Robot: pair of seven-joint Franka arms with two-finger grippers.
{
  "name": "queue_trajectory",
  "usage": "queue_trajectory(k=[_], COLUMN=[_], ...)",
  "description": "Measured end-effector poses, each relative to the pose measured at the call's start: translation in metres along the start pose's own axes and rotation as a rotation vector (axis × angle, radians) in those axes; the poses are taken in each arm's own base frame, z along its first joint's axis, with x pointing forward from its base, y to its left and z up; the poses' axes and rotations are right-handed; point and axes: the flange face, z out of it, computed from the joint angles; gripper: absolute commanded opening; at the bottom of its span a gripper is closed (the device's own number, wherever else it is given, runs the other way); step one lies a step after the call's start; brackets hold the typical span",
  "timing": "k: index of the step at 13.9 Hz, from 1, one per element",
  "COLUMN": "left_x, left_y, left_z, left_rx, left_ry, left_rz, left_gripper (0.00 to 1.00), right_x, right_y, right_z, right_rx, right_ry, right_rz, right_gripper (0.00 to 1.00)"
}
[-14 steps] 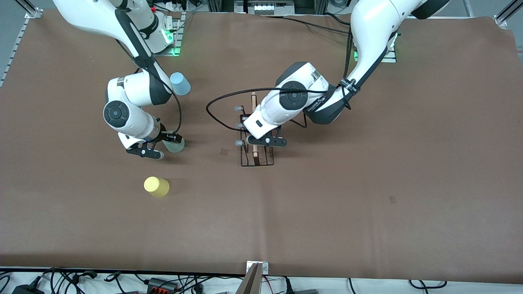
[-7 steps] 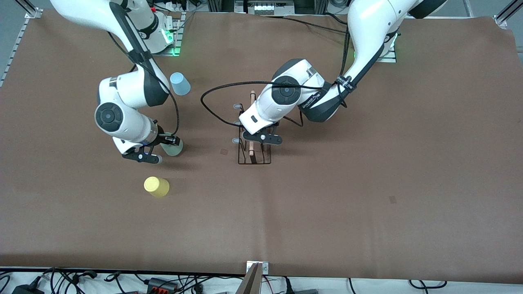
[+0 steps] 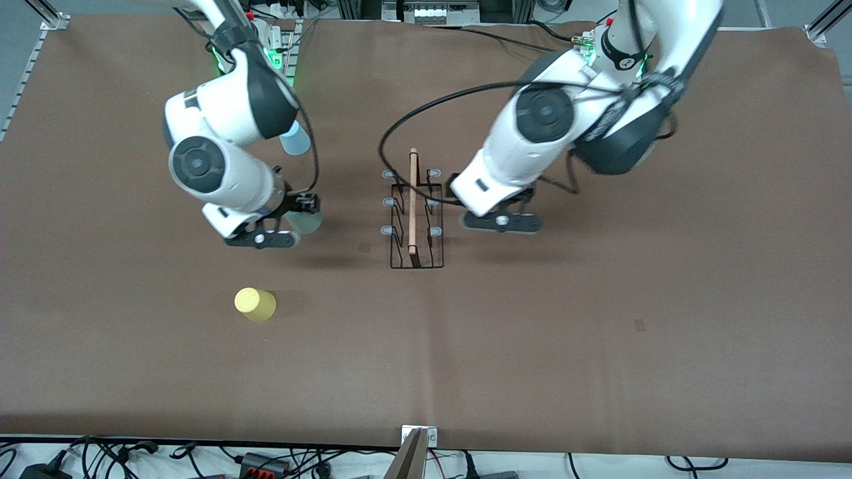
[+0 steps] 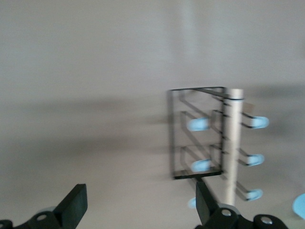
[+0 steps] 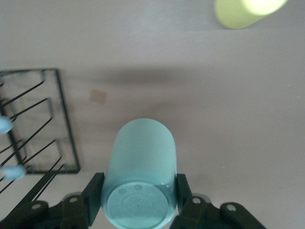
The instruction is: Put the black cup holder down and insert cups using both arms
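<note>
My right gripper (image 5: 138, 202) is clamped on the mint green cup (image 5: 140, 179), mid-left in the front frame; my left gripper (image 4: 138, 210) is spread empty beside the black cup holder (image 3: 415, 219) at centre. Risk: cup rim catches a prong, tipping the light rack.

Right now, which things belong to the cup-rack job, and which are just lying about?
Job:
black cup holder
mint green cup in right gripper
yellow cup
light blue cup
left gripper, open

Lying about:
cables at table edge

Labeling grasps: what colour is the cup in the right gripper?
Mint green cup; clearest in the right wrist view.
</note>
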Motion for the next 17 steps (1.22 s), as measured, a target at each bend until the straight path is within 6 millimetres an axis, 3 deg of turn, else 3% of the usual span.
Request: queue_trajectory(k=[2, 5, 8, 10, 12, 15, 17], left_x=[0.003, 0.019, 0.022, 0.018, 0.015, 0.01, 0.009], left_y=[-0.053, -0.145, -0.241, -0.289, -0.31, -0.284, -0.277], left_z=[-0.036, -0.071, -0.111, -0.128, -0.136, -0.134, -0.131], left_rx=[0.057, 0.084, 0.091, 0.093, 0.092, 0.092, 0.094], left_ry=[-0.012, -0.034, -0.026, -0.025, -0.019, -0.023, -0.027], left_rz=[-0.073, -0.077, -0.078, -0.095, -0.099, -0.049, -0.037], left_gripper=[1.0, 1.0, 1.0, 1.0, 1.0, 1.0, 1.0], right_x=[-0.017, -0.052, -0.087, -0.1, -0.098, -0.09, -0.087], right_y=[-0.033, -0.091, -0.137, -0.158, -0.164, -0.165, -0.166], right_z=[-0.005, -0.01, -0.001, 0.012, 0.029, 0.048, 0.055], right_rx=[0.002, 0.019, 0.011, -0.001, -0.008, -0.012, -0.011], right_ry=[-0.01, -0.014, -0.029, -0.04, -0.057, -0.077, -0.08], right_rz=[-0.051, -0.031, -0.019, -0.027, -0.028, -0.023, -0.02], right_gripper=[0.3, 0.3, 0.3, 0.3, 0.3, 0.3, 0.3])
